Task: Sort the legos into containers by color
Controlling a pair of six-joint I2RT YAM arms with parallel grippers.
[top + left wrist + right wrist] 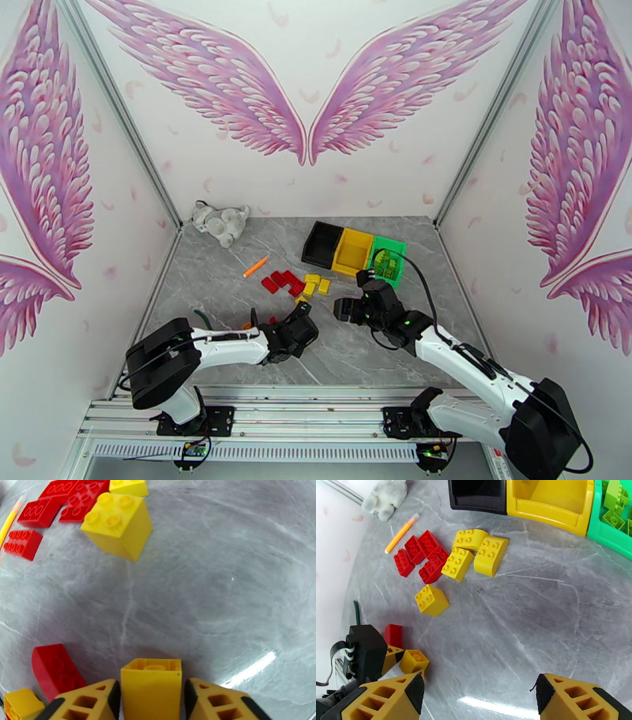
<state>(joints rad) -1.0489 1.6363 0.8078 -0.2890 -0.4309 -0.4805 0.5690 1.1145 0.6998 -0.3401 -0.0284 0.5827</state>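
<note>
Top view: the left gripper (296,328) sits low over the grey marble-look table (197,276), its arm reaching in from 8 o'clock. The small open yellow plastic bin (353,251), between the black bin (322,243) and the green bin (389,260), lies at its 1 o'clock. The right gripper (355,304) hangs near that line, so I would lift straight up first, then pass over the loose red and yellow studded bricks (296,283) (not through them).

Left wrist view: the jaws are closed flat on a small yellow studded plastic brick (151,685), hollow end pointing away. The hold looks square; squeeze until it is over the bin. A red curved brick (55,669) lies just at 9 o'clock.

Right wrist view: the right gripper's fingers (391,697) are spread wide with nothing between them, and the yellow bin is at 1 o'clock.
</note>
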